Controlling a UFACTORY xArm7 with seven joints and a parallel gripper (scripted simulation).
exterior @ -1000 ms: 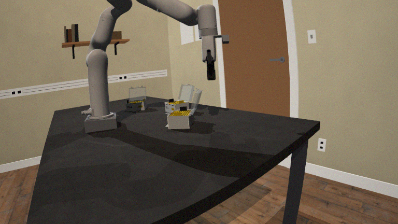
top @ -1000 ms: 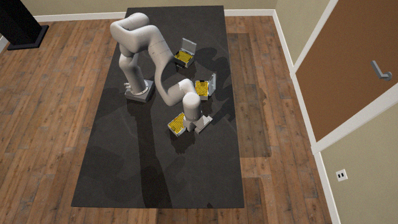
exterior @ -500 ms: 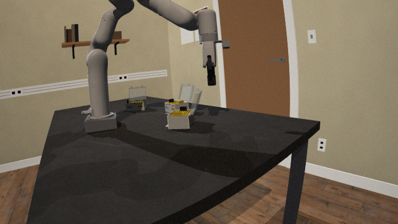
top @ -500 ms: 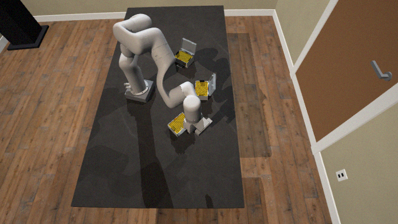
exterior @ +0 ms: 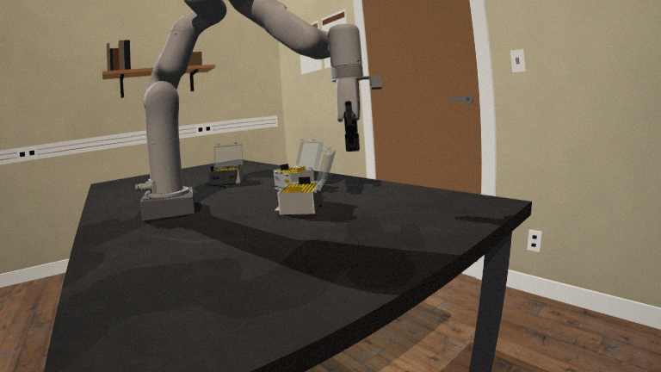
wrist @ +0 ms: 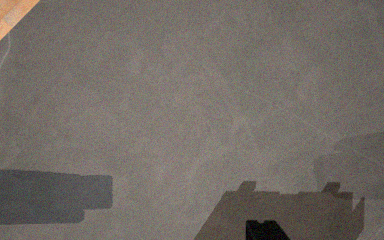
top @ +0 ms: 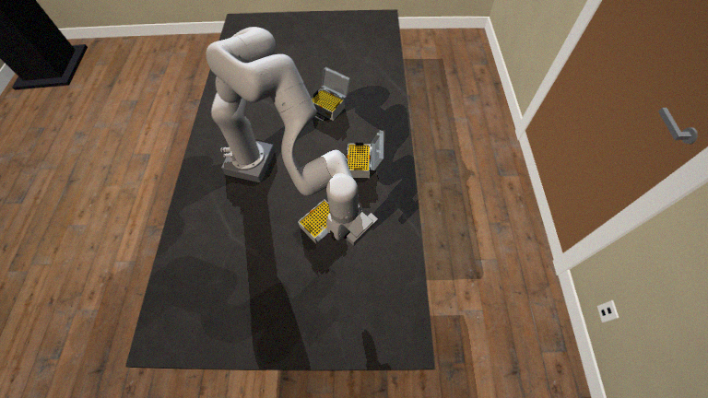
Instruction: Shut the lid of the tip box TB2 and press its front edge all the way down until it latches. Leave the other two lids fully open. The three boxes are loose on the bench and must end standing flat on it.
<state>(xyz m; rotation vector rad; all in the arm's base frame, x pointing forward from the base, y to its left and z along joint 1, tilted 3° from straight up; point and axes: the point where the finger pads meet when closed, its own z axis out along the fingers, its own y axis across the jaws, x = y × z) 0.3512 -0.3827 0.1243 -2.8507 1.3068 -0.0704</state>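
Three grey tip boxes with yellow tip racks stand on the dark bench (top: 261, 294) (exterior: 341, 260), all lids open. I cannot read their labels. The near box (top: 314, 218) (exterior: 298, 198) has its lid (exterior: 325, 162) tilted up. The middle box (top: 359, 157) (exterior: 292, 173) has its lid (top: 379, 147) (exterior: 310, 153) upright. The far box (top: 327, 100) (exterior: 225, 173) has its lid (top: 336, 80) (exterior: 228, 155) upright. My gripper (exterior: 351, 145) (wrist: 264, 231) is shut and empty. It points down, high above the bench, just behind the near box's lid. In the top view the arm's wrist (top: 341, 198) hides it.
The arm's base (top: 246, 159) (exterior: 165, 202) stands on the bench left of the boxes. The wrist view shows only bare bench with shadows and a strip of wooden floor (wrist: 12, 12) at the top left corner. A door (exterior: 419, 80) is behind the bench.
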